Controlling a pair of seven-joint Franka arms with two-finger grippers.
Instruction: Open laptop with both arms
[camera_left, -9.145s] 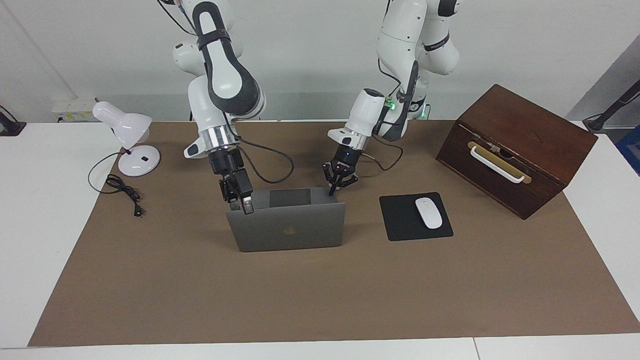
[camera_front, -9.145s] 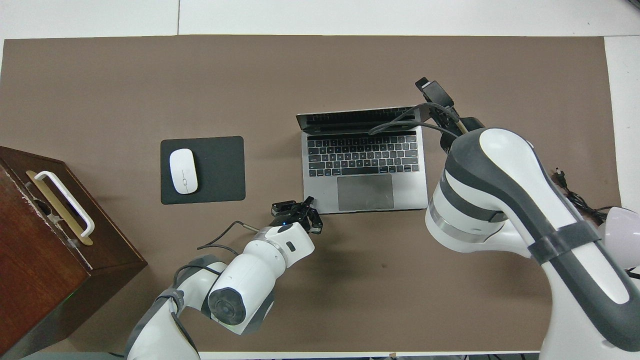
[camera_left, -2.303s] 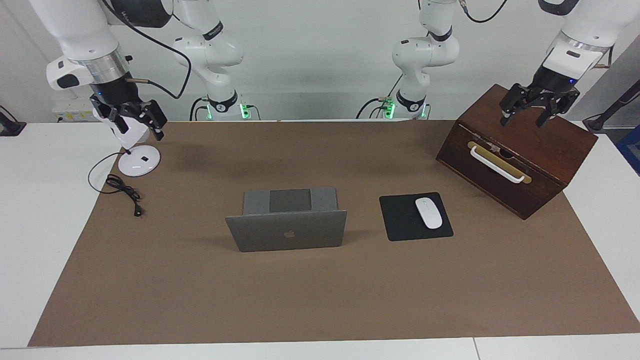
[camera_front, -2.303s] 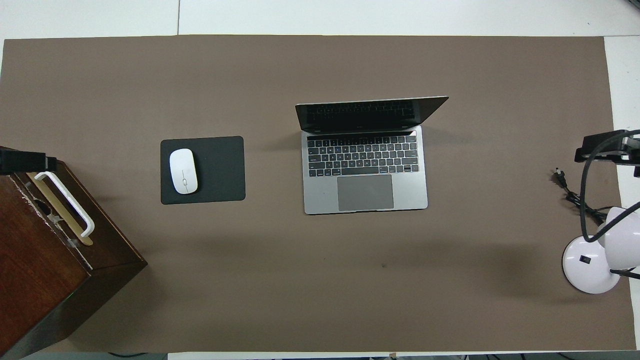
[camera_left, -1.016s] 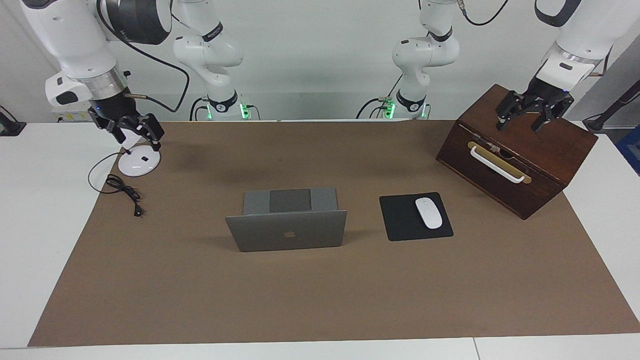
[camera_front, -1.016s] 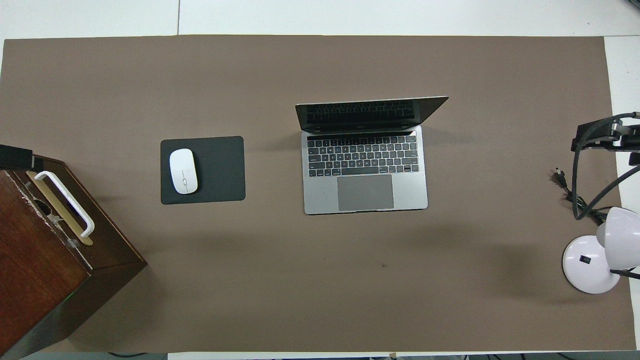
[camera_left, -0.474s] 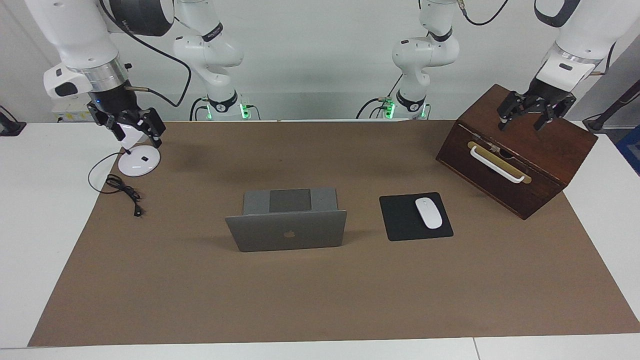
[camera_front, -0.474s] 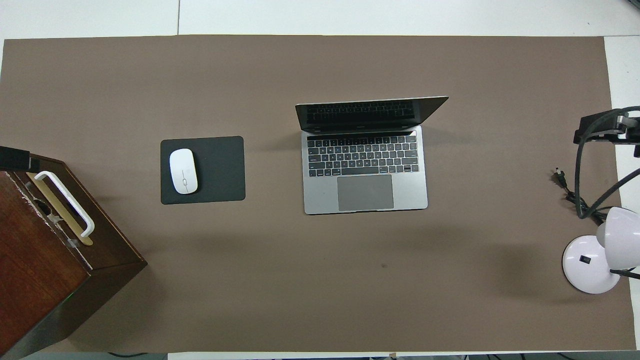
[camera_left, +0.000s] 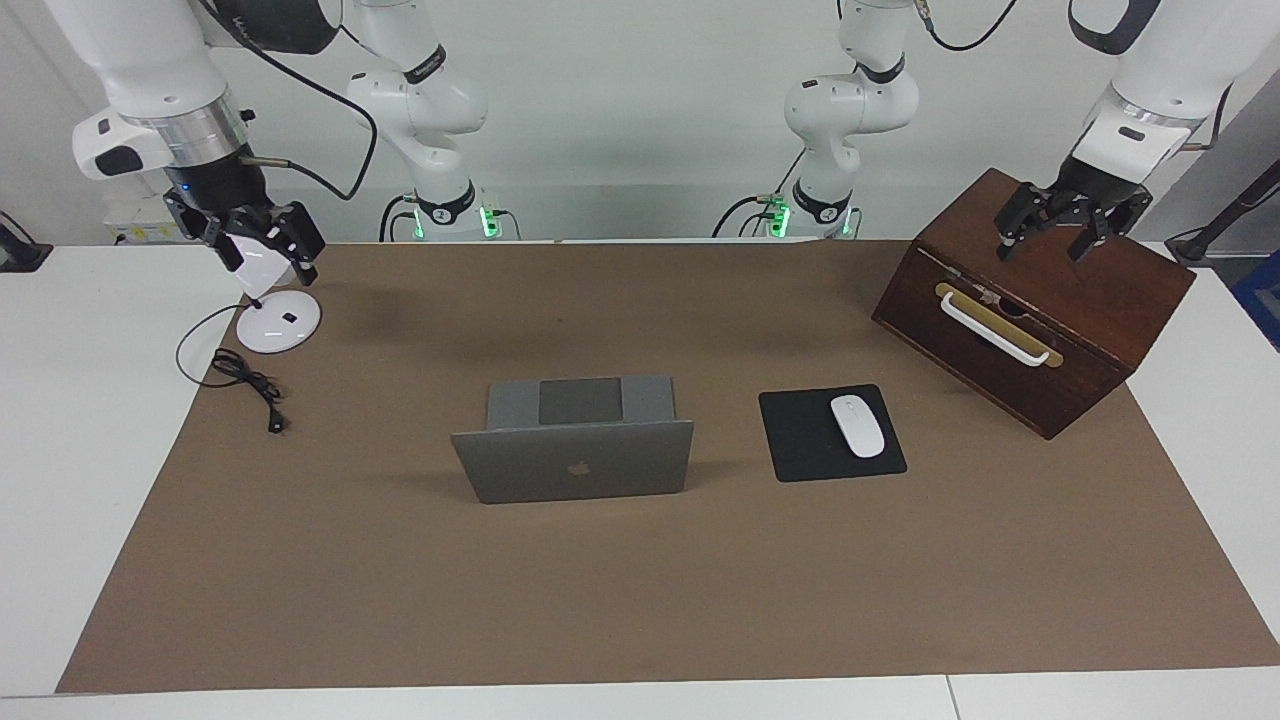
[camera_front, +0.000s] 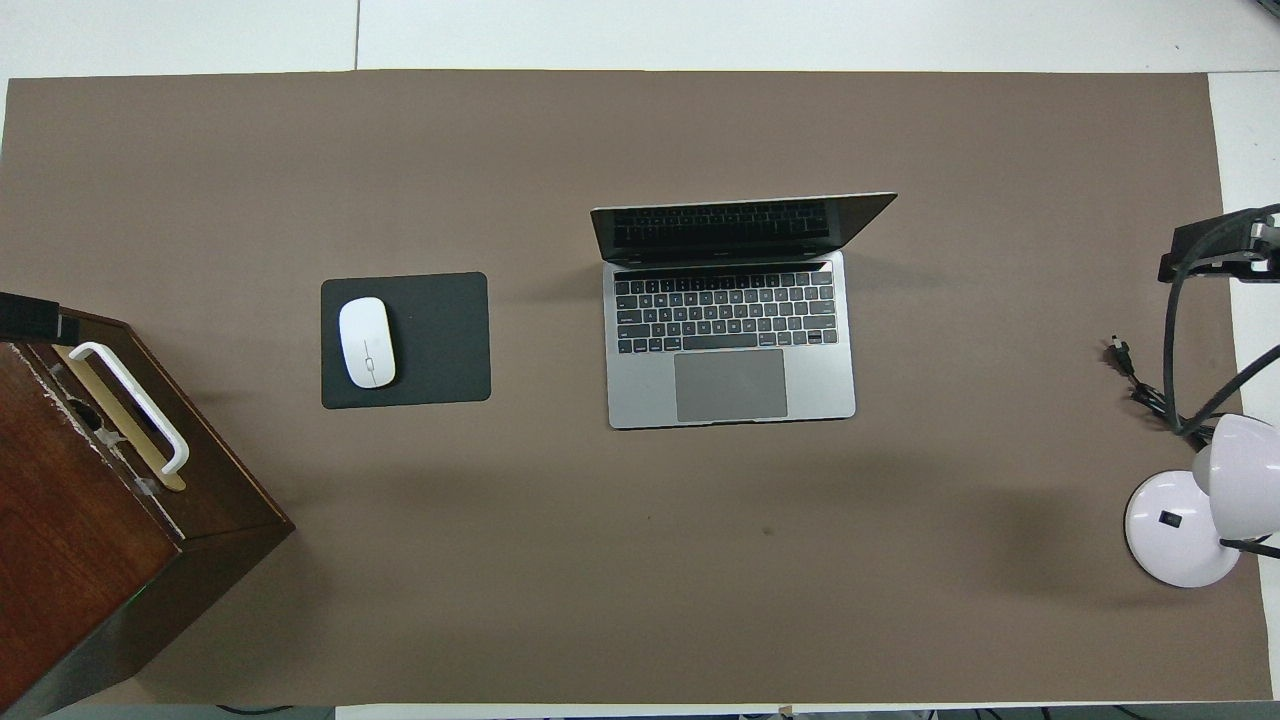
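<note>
I see a silver-grey laptop (camera_left: 572, 462) with a dark logo and black keys, a white mouse (camera_left: 858, 425) on a black mouse pad (camera_left: 800, 440), a dark brown wooden box (camera_left: 1040, 290) with a white handle, a white lamp (camera_left: 265, 300), and brown paper (camera_left: 640, 600) over the white desk (camera_left: 60, 450).

Only sign showing: dark apple logo sitting on laptop (camera_left: 575, 452) lid, seen in facing view. Keyboard keys showing in overhead view but legends too small for reading. Nothing else readable anywhere, no labels, no numbers.
</note>
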